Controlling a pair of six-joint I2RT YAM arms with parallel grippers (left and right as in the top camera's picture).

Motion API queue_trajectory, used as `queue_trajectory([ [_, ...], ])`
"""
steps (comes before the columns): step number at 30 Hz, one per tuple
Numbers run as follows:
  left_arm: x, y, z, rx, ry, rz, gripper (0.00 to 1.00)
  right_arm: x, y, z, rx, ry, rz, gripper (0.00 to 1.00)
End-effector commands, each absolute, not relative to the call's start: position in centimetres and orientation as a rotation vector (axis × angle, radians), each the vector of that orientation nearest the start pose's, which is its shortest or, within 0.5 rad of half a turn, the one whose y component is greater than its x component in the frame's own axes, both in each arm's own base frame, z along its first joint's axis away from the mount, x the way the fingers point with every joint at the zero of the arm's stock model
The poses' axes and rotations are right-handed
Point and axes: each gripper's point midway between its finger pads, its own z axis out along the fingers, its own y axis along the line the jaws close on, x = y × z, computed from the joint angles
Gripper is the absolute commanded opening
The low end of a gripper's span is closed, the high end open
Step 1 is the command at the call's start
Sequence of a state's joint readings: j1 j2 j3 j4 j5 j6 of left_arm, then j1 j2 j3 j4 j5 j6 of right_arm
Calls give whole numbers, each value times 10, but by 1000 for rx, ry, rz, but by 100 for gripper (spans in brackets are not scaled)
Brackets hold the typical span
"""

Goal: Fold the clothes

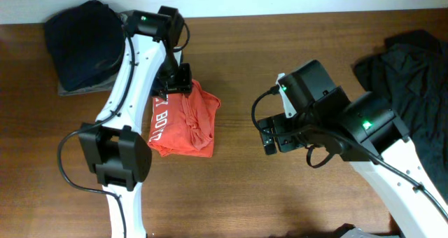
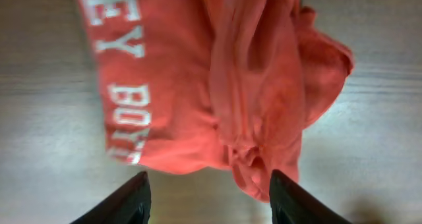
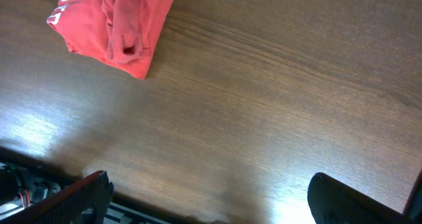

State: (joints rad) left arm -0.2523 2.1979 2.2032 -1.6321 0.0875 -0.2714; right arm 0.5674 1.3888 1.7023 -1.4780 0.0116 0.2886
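The clothes, an orange-red T-shirt (image 1: 183, 120) with white lettering, lie bunched in a rough fold on the wooden table left of centre. My left gripper (image 1: 176, 87) hovers over the shirt's far edge. In the left wrist view its jaws (image 2: 210, 184) stand open, with bare table between them and the shirt (image 2: 211, 85) just beyond the tips; a fold of cloth lies close to the right finger (image 2: 287, 201). My right gripper (image 1: 269, 136) is open wide over bare wood, well right of the shirt. The right wrist view has the shirt (image 3: 112, 20) at top left, far from the gripper (image 3: 211, 184).
A dark navy garment (image 1: 84, 42) lies folded at the table's far left corner. A black garment (image 1: 413, 77) is spread at the right edge, under the right arm. Bare wood (image 1: 245, 56) lies between the two arms.
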Motion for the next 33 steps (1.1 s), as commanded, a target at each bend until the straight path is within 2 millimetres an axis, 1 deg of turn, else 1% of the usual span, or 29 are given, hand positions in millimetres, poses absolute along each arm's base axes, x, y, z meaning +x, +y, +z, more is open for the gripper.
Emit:
queue_trajectory([
  [1,379,-134,120,60,3272,-262,58,243,151,278,-370,2732,199,99],
  [4,376,-141,97,54,3290,-330,58,243,151,278,-370,2732,199,99],
  [6,378,-141,83,61,3283,-333,58,243,151,278,-370,2732,199,99],
  [8,376,-145,74,71,3285,-374,58,243,151,278,-370,2732,199,99],
  [9,374,-150,72,100,3283,-422,58,243,151,278,-370,2732,199,99],
  [12,370,-167,74,210,3264,-564,57,244,151,278,-369,2729,201,99],
  [14,366,-176,75,244,3262,-589,56,245,152,278,-368,2724,203,99],
  [15,364,-181,76,261,3263,-604,53,246,152,278,-368,2722,205,99],
  [19,354,-210,80,390,3232,-707,52,246,153,278,-367,2720,206,99],
  [22,347,-230,81,463,3214,-738,52,246,153,278,-368,2720,206,99],
  [24,340,-243,81,524,3206,-735,48,246,153,278,-369,2724,209,99],
  [29,329,-261,84,613,3194,-726,44,245,154,278,-372,2726,219,99],
  [31,326,-263,87,641,3189,-724,44,245,154,278,-372,2726,219,99],
  [33,327,-262,92,649,3187,-699,43,245,154,278,-372,2726,219,99],
])
